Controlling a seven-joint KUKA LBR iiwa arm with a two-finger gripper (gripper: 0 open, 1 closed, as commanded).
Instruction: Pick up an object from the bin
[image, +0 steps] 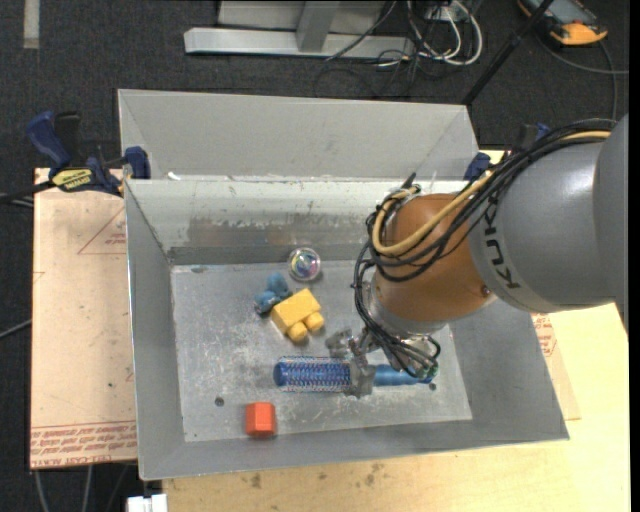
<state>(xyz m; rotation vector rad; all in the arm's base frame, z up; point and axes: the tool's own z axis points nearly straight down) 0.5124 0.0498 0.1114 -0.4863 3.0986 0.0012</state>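
My gripper (352, 364) is down on the bin floor at the front centre, under the orange wrist cover. It is open, with one finger on each side of a blue brush (313, 375). The brush lies flat, its bristled head pointing left and its blue handle running right under the wrist. A yellow block (298, 314) lies just up and left of the gripper. A small blue piece (267, 298) touches the block's left corner.
A shiny ball (304, 264) sits near the back wall. A red cube (260, 419) lies by the front left edge. The arm and its cables hang over the right half of the bin.
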